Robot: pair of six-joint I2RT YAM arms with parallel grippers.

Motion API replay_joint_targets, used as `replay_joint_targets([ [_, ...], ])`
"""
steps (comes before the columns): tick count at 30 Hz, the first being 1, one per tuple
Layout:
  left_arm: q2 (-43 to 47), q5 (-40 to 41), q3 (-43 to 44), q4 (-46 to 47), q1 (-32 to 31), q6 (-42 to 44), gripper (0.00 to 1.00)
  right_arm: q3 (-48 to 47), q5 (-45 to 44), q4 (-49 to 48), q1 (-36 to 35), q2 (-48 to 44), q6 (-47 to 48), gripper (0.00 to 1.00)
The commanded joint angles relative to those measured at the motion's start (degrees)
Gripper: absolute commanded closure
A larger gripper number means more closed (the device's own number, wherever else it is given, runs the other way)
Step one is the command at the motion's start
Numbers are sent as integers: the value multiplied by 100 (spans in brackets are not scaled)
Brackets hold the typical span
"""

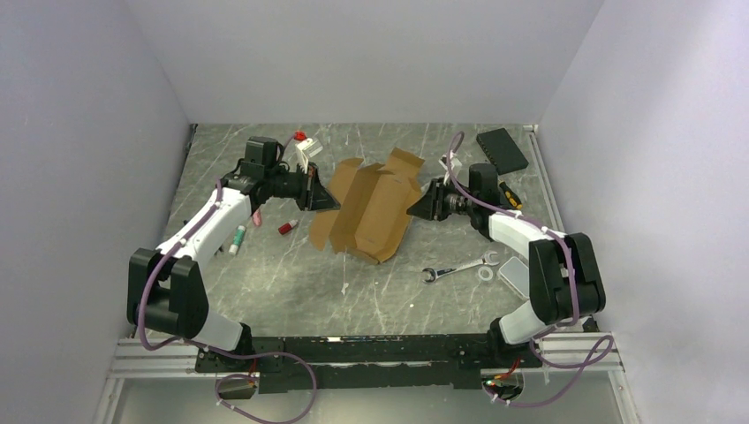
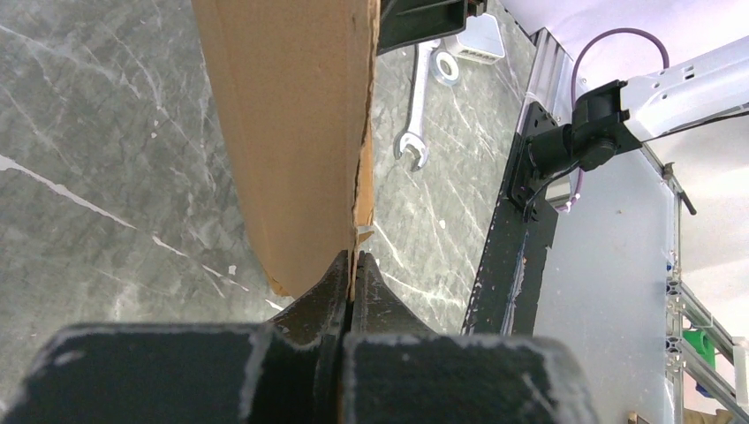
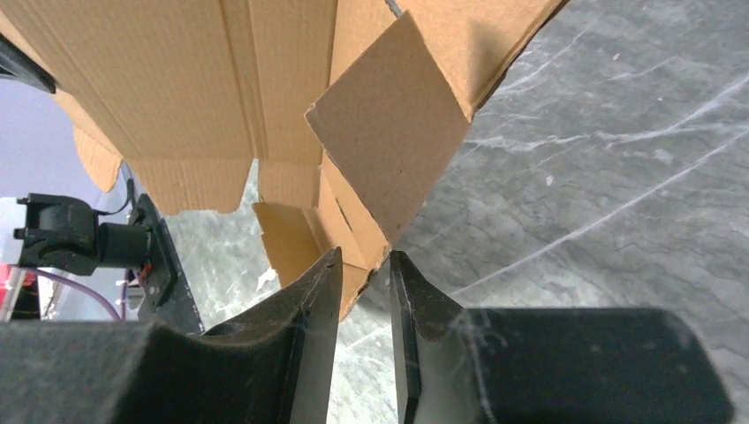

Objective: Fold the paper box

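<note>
I have the paper box [image 1: 375, 205] lifted off the table [image 1: 283, 291] near its middle, slung between the two arms. My left gripper [image 2: 353, 265] is clamped tight on the sheet's left edge, the cardboard pinched flat between its fingers. My right gripper [image 3: 365, 265] has its jaws a little apart, and a loose flap's corner sits at the mouth of the gap. From the wrist view I can't be sure whether that corner touches a finger, but it doesn't look pinched. The box is only half formed, a shallow trough with its open face upward. In the overhead view its long axis runs diagonally, from the near left toward the far right, with end flaps sticking out at both ends. To do this step well, I'd hold the left clamp as the anchor and feed the right jaws further onto the flap before closing, so that I grip past the corner and not on its tip. Then I'd swing the flap about its crease, slowly, so the sheet doesn't twist out of the left pinch.
</note>
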State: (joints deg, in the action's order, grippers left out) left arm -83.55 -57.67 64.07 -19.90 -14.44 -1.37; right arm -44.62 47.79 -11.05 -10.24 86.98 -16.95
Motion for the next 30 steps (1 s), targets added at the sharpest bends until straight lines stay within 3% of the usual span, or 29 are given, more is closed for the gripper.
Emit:
replay_joint_targets([
  [1, -62, -232, -3, 238, -31, -121, 100, -126, 372, -390, -37, 103, -148, 69],
  [11, -95, -361, -15, 296, -90, -160, 100, -112, 689, -565, -145, 188, -136, 63],
  [17, -136, -385, -15, 283, -171, -138, 100, -150, 797, -541, -145, 285, -6, 66],
  [23, -135, -394, -9, 283, -194, -144, 100, -200, 1059, -495, -119, 247, 121, 50],
  [30, -137, -393, -1, 285, -222, -152, 100, -159, 1296, -712, -101, 242, -70, 52],
])
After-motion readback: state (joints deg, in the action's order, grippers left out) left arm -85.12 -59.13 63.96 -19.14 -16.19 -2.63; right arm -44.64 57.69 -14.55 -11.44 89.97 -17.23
